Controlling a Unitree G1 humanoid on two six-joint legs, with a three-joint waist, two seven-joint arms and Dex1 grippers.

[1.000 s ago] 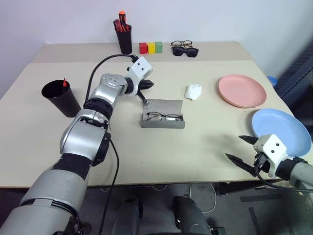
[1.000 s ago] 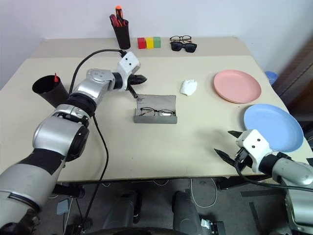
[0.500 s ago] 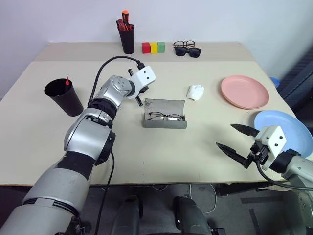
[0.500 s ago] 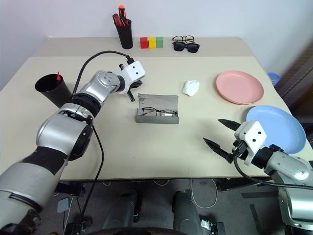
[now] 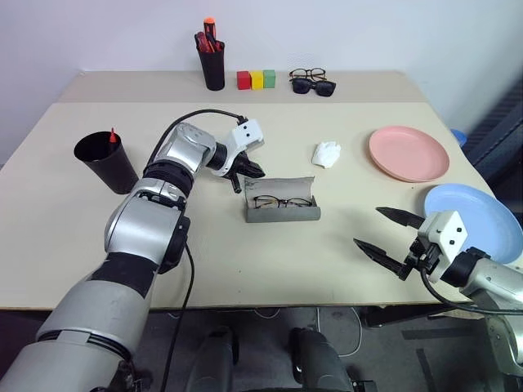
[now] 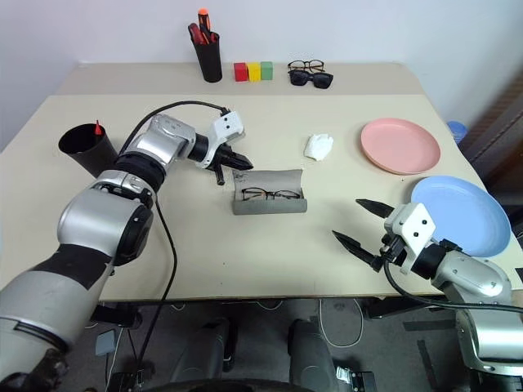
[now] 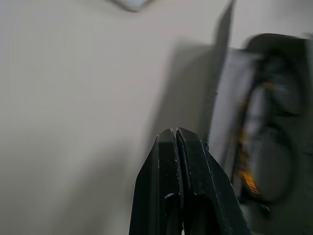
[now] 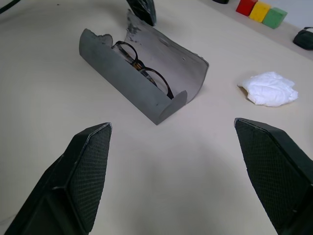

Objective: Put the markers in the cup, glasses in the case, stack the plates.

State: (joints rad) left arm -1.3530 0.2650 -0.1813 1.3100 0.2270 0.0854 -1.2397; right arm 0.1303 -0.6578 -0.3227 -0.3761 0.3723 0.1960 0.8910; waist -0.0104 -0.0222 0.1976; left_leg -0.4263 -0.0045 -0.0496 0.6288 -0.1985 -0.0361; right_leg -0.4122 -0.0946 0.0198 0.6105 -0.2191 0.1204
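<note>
Beige tabletop (image 5: 245,245) is stretching back to a plain pale wall, with a seam running across its far part. At that far edge, well beyond both grippers, a black pen holder (image 5: 212,69) is holding red-tipped pens, three small blocks in red, yellow and green (image 5: 254,79) are sitting in a row, and dark sunglasses (image 5: 313,85) are lying beside a second pair of spectacles (image 5: 305,73).

Left gripper (image 5: 253,171) is pointing toward the grey case (image 5: 282,208) with its fingers pressed together and empty, the tips right at the case's lid edge. The case is lying open with its lid half raised, and the wire-framed glasses (image 5: 282,201) are resting inside it. A crumpled white tissue (image 5: 325,153) is lying just beyond the case.

Right gripper (image 5: 389,233) is hovering near the table's front edge with its fingers spread wide, holding nothing. The light blue plate (image 5: 482,214) is lying just beside it, and the salmon pink plate (image 5: 408,152) farther back. The black cup (image 5: 105,162), with one marker (image 5: 110,137) standing in it, is sitting well to the left of the left gripper, by the arm.
</note>
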